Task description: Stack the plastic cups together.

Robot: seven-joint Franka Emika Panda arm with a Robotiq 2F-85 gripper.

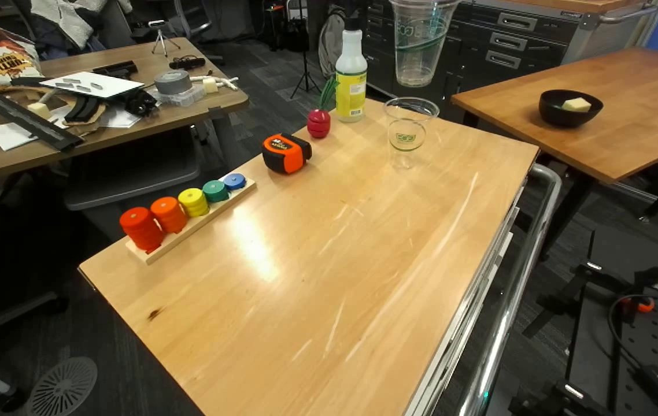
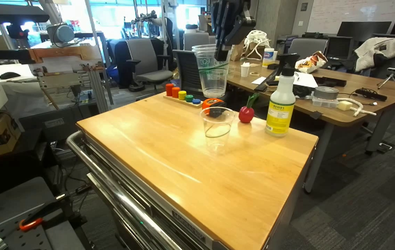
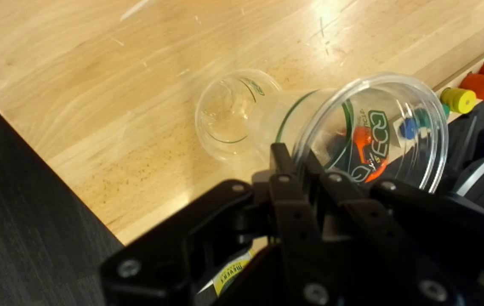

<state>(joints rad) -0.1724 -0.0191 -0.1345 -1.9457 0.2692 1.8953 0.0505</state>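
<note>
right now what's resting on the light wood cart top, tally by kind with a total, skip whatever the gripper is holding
clear plastic cup: 1
spray bottle: 1
orange and black tape measure: 1
red item with green top: 1
wooden disc stacker, counted as one piece: 1
total: 5

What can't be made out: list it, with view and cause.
Held cup: partly cut off by top edge, in an exterior view.
Its count, if nested: obscured by overlapping clear walls, all views.
Bottle: mostly hidden by the fingers, wrist view.
Arm: beyond the top edge, both exterior views.
</note>
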